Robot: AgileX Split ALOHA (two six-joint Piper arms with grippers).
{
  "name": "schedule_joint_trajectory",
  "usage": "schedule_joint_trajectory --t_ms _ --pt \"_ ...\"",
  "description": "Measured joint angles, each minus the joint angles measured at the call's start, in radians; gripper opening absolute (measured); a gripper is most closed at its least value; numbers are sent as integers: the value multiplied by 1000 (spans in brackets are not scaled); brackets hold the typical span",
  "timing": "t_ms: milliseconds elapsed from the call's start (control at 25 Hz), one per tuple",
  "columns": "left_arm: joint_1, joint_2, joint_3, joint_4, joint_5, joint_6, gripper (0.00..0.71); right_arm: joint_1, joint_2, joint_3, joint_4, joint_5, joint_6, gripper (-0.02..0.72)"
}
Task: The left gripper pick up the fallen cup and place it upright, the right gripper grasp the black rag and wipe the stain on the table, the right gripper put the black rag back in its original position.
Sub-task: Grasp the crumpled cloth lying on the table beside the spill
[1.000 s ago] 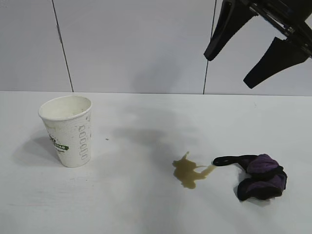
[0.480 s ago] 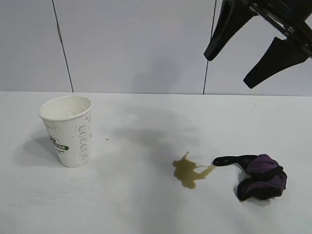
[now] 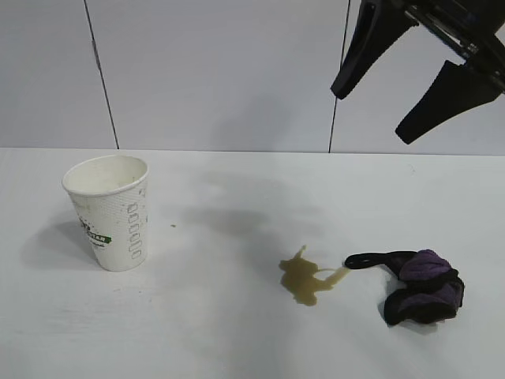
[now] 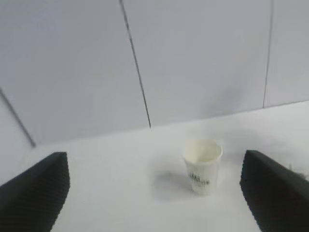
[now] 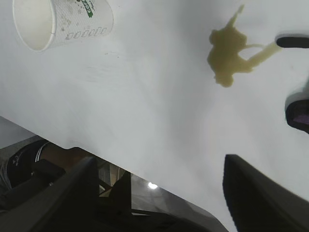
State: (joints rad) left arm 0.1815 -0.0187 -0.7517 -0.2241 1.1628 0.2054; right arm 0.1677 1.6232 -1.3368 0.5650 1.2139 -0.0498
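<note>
Purple and black rag (image 3: 424,287) on table (image 3: 237,332), well below right pincer (image 3: 377,106), wide open, empty.

The right gripper (image 3: 376,114) is hanging high at the upper right of the exterior view, its arm running off the frame's top corner. Its two long black fingers (image 3: 357,59) are pointing down and to the left, spread wide with a clear gap between the tips. In its own wrist view the same fingers (image 5: 256,193) are standing far apart. The left gripper (image 4: 157,193) is showing only in its wrist camera, where its two dark wedge fingers (image 4: 36,188) are sitting at opposite edges, splayed fully apart and gripping nothing.
</note>
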Motion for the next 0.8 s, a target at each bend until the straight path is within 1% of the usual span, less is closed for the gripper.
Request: schedule_joint_trajectory --t_ms 80,160,320,440,520,600,640,720,800 --pt "-1 0 68 68 16 -72 689 0 0 0 0 0 0 495" --pt "-14 0 132 121 16 -113 689 0 0 0 0 0 0 495" --pt "-67 1 245 209 6 -143 689 0 0 0 0 -1 0 495" --pt "-111 1 270 224 -18 -154 688 0 0 0 0 -15 -3 495" --pt "-145 1 272 233 -21 -163 688 0 0 0 0 -38 -30 495" --pt "-173 1 272 235 -27 -166 688 0 0 0 -15 -47 -82 495" --pt "-185 1 272 236 -28 -167 688 4 0 0 -38 -55 -106 495" --pt "-196 1 272 236 -30 -169 688 21 0 0 -125 -60 -133 495" --pt "-197 1 272 237 -32 -170 688 47 8 0 -252 -59 -131 495"
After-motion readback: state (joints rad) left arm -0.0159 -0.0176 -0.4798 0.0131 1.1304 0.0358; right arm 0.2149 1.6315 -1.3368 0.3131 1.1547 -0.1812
